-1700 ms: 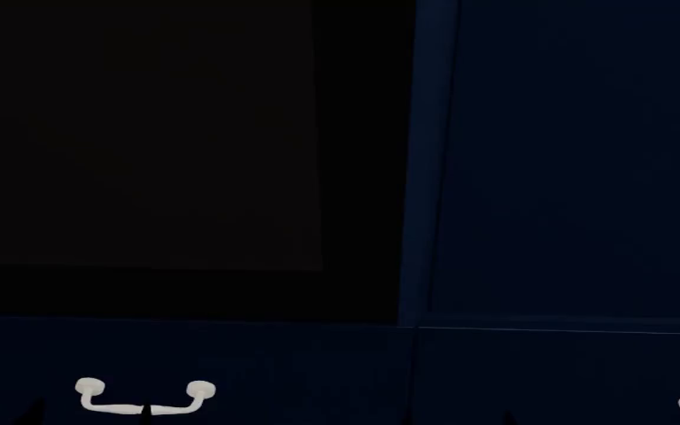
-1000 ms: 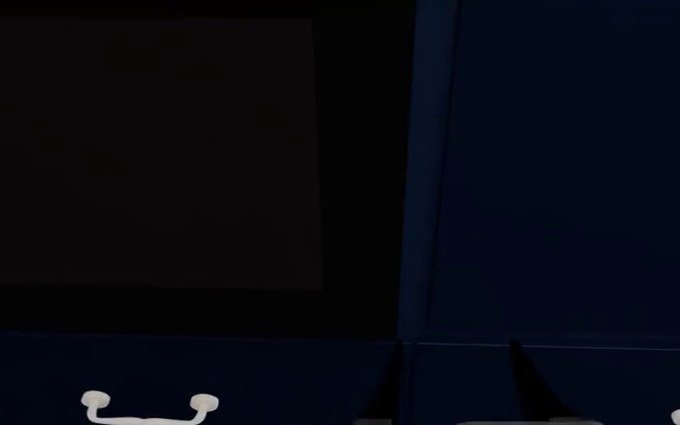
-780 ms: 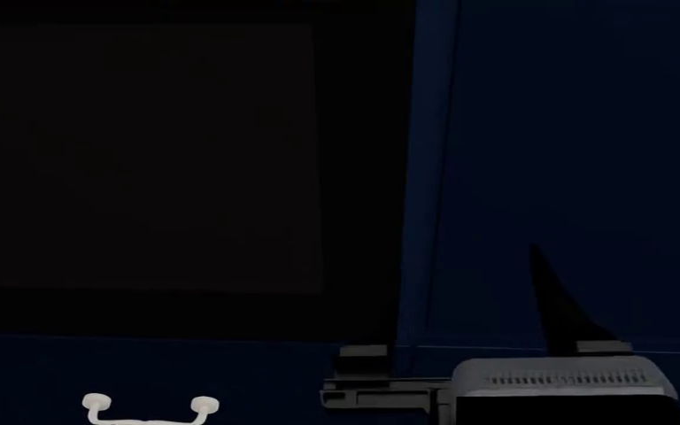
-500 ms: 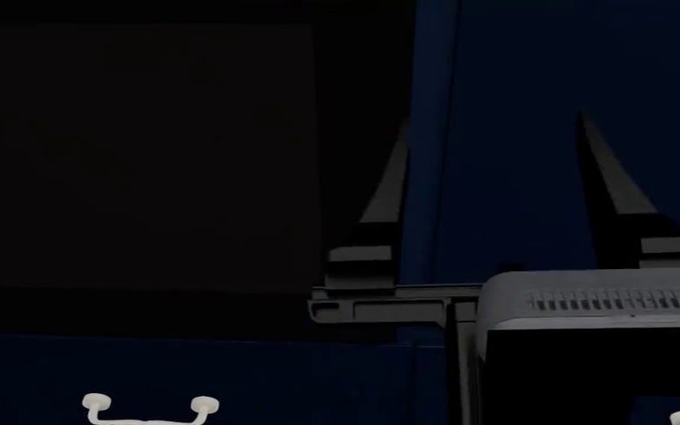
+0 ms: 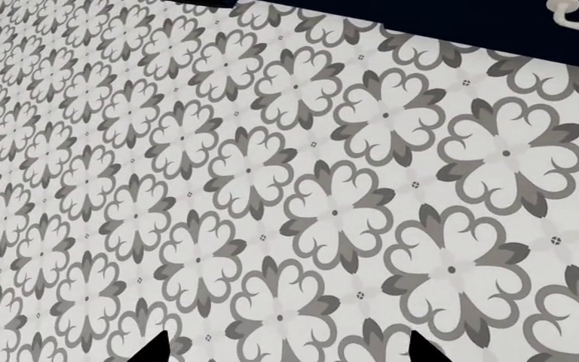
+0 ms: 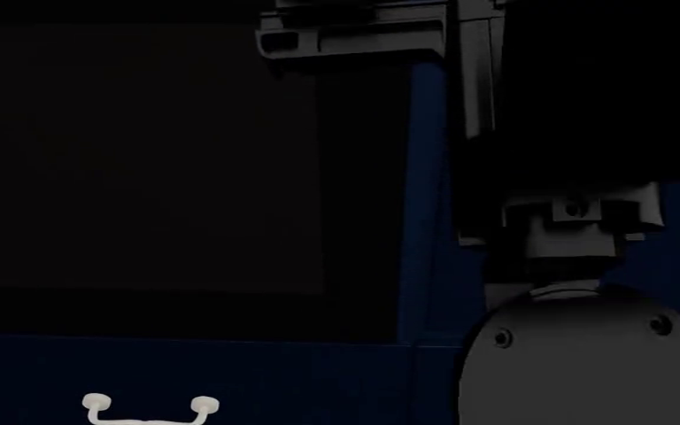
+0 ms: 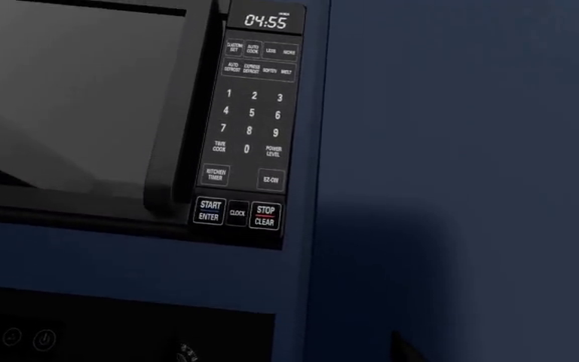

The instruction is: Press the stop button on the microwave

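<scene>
Two arms: only the right arm (image 6: pixel 576 354) shows in the head view, raised at the right, its hand above the frame.
Cabinet front (image 7: pixel 451 151): dark blue, right of the microwave.
Microwave (image 7: pixel 78 98): built into the cabinetry, door shut, display (image 7: pixel 266 20) reads 04:55.
Floor (image 5: pixel 269 196): flower-patterned tile, fills the left wrist view.
Stop button (image 7: pixel 265 216): bottom right of the keypad, right of the clock key, untouched.
Drawer handle (image 6: pixel 151 406): white, below the microwave.
Left hand (image 5: pixel 284 351): two dark tips apart.
Right hand: cannot tell.
</scene>
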Available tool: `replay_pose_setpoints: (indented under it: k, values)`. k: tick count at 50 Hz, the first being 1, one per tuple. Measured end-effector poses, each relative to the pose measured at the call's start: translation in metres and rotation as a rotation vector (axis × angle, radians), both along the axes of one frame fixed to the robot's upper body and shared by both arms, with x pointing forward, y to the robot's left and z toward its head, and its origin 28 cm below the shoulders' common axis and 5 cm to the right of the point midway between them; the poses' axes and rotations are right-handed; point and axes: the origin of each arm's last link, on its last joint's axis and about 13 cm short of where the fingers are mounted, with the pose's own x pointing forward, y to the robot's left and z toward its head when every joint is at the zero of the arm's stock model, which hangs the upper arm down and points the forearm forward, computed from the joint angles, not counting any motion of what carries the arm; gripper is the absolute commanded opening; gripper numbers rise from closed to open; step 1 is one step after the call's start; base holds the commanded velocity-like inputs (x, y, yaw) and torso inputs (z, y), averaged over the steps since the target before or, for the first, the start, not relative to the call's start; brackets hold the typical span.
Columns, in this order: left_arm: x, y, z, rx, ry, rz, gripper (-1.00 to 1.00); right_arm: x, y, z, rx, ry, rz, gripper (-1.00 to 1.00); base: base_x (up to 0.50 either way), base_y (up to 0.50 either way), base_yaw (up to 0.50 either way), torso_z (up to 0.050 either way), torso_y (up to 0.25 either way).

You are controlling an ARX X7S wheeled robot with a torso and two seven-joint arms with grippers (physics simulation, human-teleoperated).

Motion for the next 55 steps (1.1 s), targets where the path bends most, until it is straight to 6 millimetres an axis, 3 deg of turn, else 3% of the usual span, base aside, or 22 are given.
replay_pose_setpoints:
  k: [28,44,55]
  values:
    - [-0.007,-0.001,-0.001,-0.011,0.027,0.019,1.0,0.08,0.012,0.113,0.024,0.082,-0.096,1.0,0.0,0.0,0.0,0.05,0.046]
    - [-0.007,-0.001,-0.001,-0.011,0.028,0.02,1.0,0.117,0.016,0.152,0.05,0.182,-0.107,1.0,0.0,0.0,0.0,0.05,0.046]
    - [-0.007,-0.001,-0.001,-0.011,0.028,0.02,1.0,0.129,0.017,0.171,0.092,0.287,-0.075,1.0,0.0,0.0,0.0,0.05,0.045]
